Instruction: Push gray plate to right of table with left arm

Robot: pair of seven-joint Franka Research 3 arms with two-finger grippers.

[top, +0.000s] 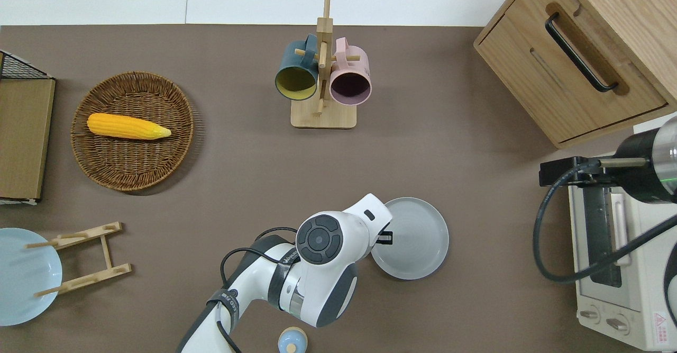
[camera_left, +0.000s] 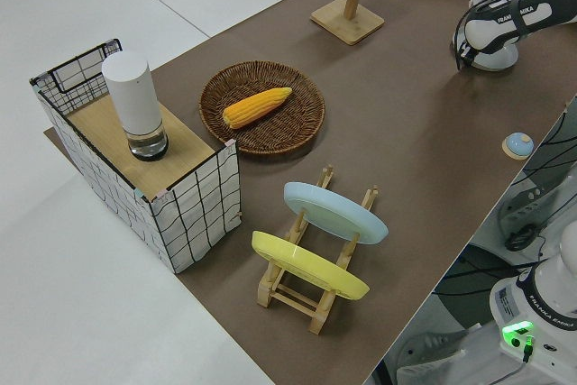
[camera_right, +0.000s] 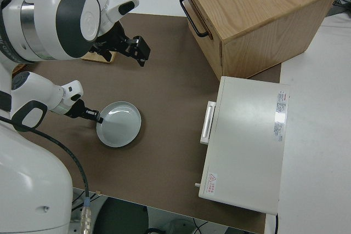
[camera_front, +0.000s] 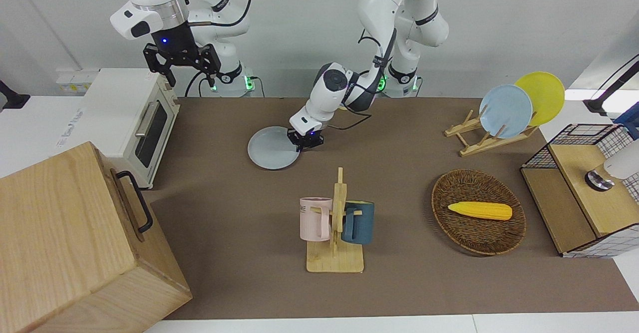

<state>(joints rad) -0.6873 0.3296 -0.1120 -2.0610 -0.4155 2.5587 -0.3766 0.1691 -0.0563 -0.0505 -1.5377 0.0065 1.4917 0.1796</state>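
Observation:
The gray plate lies flat on the brown table, near the robots' edge and toward the right arm's end. My left gripper is down at table height. It rests against the plate's rim on the side toward the left arm's end. In the left side view the left arm's wrist hides the plate. My right gripper is parked, its fingers spread apart and empty.
A white toaster oven and a wooden cabinet stand at the right arm's end. Farther from the robots than the plate is a mug rack. A wicker basket with corn and a plate rack are toward the left arm's end.

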